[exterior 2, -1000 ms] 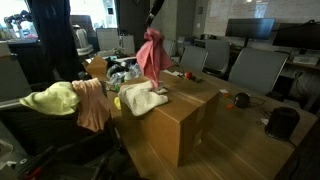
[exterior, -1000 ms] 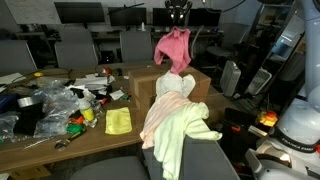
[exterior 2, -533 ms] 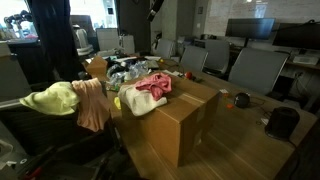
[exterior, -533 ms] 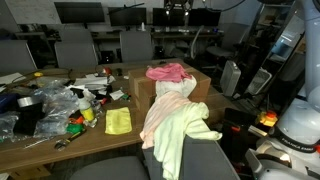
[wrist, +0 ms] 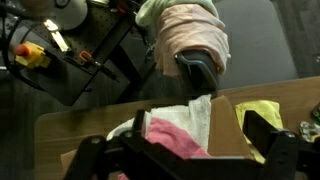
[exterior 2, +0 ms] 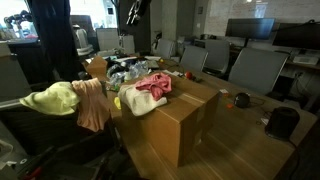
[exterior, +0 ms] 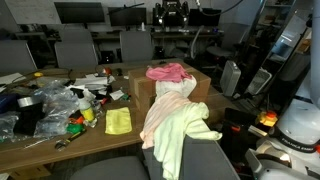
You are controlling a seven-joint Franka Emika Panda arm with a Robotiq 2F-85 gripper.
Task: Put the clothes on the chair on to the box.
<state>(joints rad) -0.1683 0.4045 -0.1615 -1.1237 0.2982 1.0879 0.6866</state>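
**Pink piece is on the box; soft garments wait on the chair**

Your jaws hang high at the top centre in both exterior views, well above the box [exterior: 143,90]. In the wrist view they stand wide, with nothing between them. The pink garment [exterior: 168,72] lies crumpled on top of the box, and a white garment [exterior 2: 138,99] sits beside it at the box's edge.

The chair [exterior: 205,162], at the lower right in an exterior view, carries a yellow-green garment [exterior: 180,140] draped over its back. At the lower left of an exterior view, a peach-toned garment [exterior 2: 92,108] hangs beside it.

Both look light and limp. Expect them to sag and trail once lifted, and one may drag the other along. Take hold at a bunched fold near the top of the heap, not a loose hem. Pinch deep so the thin cloth doesn't slip out.

The bright yellow cloth [exterior: 118,121] on the bench [exterior: 40,150] isn't yours to move.
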